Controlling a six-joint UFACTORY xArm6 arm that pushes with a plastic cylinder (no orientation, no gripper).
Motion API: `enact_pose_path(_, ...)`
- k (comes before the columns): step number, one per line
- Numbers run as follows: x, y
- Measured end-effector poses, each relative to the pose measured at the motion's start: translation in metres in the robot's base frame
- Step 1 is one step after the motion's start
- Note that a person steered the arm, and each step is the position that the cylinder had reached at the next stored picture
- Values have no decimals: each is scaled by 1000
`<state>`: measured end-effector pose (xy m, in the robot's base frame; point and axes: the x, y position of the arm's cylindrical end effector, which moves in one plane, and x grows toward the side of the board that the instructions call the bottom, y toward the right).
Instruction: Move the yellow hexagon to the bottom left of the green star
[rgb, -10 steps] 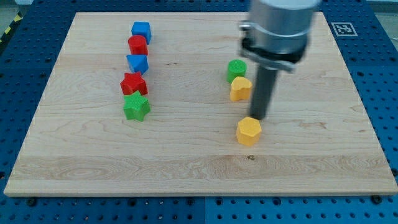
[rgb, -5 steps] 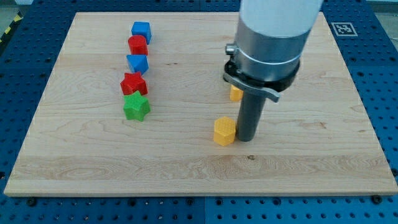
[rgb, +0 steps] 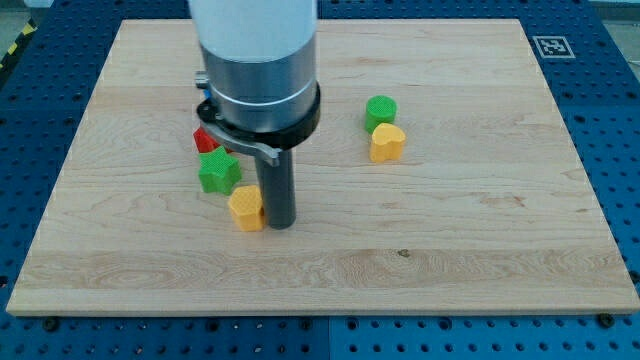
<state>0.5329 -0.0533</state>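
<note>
The yellow hexagon (rgb: 244, 208) lies on the wooden board (rgb: 480, 250), just below and to the right of the green star (rgb: 218, 172). My tip (rgb: 279, 224) stands against the hexagon's right side, touching it. The arm's wide body hides the blocks above the star; only a corner of a red block (rgb: 204, 139) shows there.
A green round block (rgb: 380, 110) and a yellow heart-like block (rgb: 387, 143) sit together right of the middle. A fiducial marker (rgb: 551, 46) lies at the board's top right corner. A blue perforated table surrounds the board.
My tip has swept left across the board, pushing the yellow hexagon from right of the middle to just below the green star. The arm now covers the left column of blocks.
</note>
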Motion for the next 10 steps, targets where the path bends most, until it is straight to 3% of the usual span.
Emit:
enact_pose_path(8,-16,-69)
enact_pose_path(10,-14,16)
